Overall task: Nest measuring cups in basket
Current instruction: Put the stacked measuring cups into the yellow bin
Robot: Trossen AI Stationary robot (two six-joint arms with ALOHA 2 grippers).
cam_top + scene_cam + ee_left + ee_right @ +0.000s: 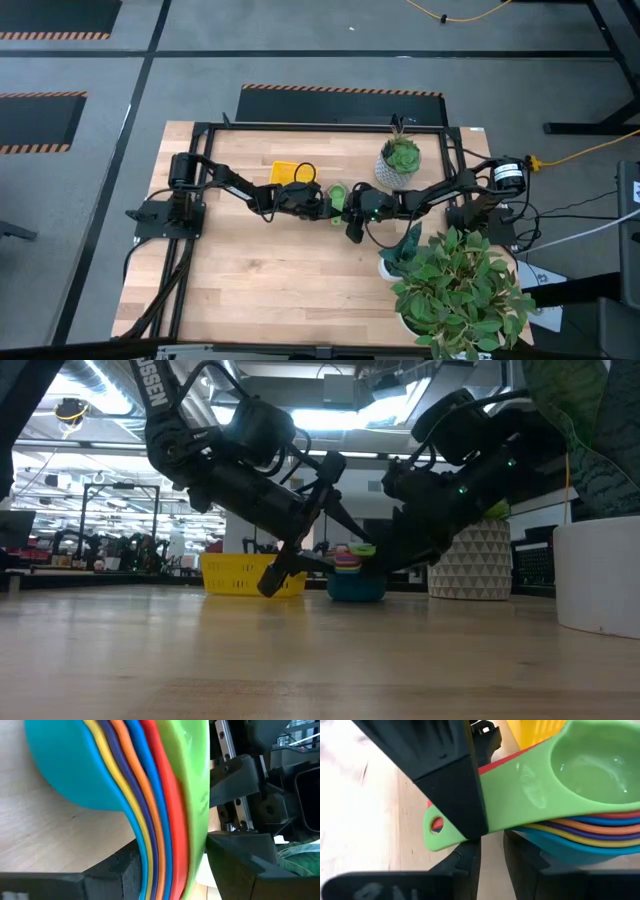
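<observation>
The measuring cups [338, 197] sit nested in one stack on the wooden tabletop [270, 280], just to the right of the yellow basket [288, 173] and outside it. In the low view the stack [352, 575] rests on the wood with the teal cup at the bottom and the green one on top, the basket [248, 573] standing beside it to the picture's left.

The left pincer [315, 201] reaches in from the left, past the basket, and closes on the stacked handles: in the left wrist view its dark fingers [127, 870] flank the layered handles, teal, yellow, purple, orange, blue, red and green [187, 785], one on each side and pressing against them.

The right pincer [352, 208] comes in from the right and meets the same stack. In the right wrist view one of the left pincer's fingers [452, 785] lies across the top of the green cup's handle [520, 785] near the hanging hole, with the right pincer's own two fingers just beside the handles, pinching nothing. The green bowl [600, 765] is uppermost, the other colours layered beneath it.

A white patterned plant pot [401, 165] holding a small green plant stands behind the right arm, and a larger leafy plant [460, 285] sits at the tabletop's right front corner.
</observation>
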